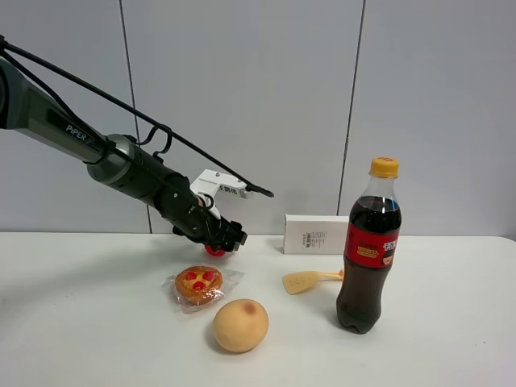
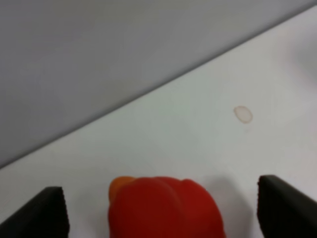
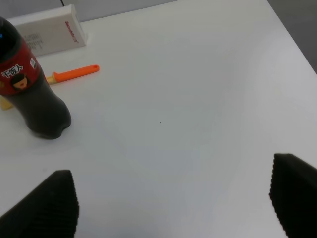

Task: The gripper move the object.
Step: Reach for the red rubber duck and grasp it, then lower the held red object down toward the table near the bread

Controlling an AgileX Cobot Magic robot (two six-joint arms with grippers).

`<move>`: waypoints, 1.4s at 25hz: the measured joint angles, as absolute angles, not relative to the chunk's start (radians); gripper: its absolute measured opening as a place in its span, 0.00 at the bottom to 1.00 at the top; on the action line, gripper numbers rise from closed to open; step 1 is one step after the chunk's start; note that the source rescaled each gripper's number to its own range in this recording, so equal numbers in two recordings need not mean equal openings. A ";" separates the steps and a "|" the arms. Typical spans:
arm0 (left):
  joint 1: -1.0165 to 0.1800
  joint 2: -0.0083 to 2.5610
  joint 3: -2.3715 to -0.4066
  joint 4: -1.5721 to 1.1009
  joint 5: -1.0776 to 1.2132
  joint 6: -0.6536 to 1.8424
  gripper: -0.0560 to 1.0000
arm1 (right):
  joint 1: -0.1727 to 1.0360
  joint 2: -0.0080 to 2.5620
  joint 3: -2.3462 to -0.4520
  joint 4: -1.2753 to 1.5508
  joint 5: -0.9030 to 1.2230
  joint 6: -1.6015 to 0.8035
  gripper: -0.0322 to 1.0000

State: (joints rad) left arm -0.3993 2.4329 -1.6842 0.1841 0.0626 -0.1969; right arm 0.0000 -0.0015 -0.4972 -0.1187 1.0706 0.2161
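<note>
The object, a small glossy red duck toy (image 1: 214, 251), sits on the white table (image 1: 97, 322) near its back edge. My left gripper (image 1: 226, 239) on the black PiPER arm reaches down over it. In the left wrist view the red duck (image 2: 166, 208) lies between the two black fingers (image 2: 42, 213), with a gap showing on each side, so the left gripper (image 2: 159, 186) is open around it. My right gripper (image 3: 172, 166) is open above bare table with nothing between its fingers. It does not show in the exterior view.
A wrapped muffin with red dots (image 1: 198, 284) and a peach (image 1: 240, 325) lie just in front of the duck. To the right stand a cola bottle (image 1: 368, 250), a white box (image 1: 316, 234) and a yellow scoop with an orange handle (image 1: 310, 280).
</note>
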 joint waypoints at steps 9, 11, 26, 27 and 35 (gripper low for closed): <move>-0.399 2.448 -1.686 0.168 0.055 -0.194 0.96 | 0.000 -0.002 -0.497 -0.119 1.071 0.216 1.00; -0.399 2.448 -1.686 0.166 0.054 -0.194 0.94 | 0.000 -0.002 -0.497 -0.119 1.071 0.216 1.00; -0.403 2.408 -1.687 0.166 0.175 -0.171 0.09 | 0.000 -0.002 -0.497 -0.119 1.071 0.216 1.00; -0.403 2.394 -1.686 0.167 0.203 -0.164 0.09 | 0.000 -0.002 -0.497 -0.119 1.071 0.216 1.00; -0.403 2.175 -1.686 0.166 0.507 -0.043 0.08 | 0.000 -0.002 -0.497 -0.119 1.071 0.216 1.00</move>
State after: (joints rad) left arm -0.4029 2.1751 -1.6863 0.1657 0.5069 -0.0430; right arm 0.0000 -0.0015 -0.4972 -0.1187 1.0706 0.2161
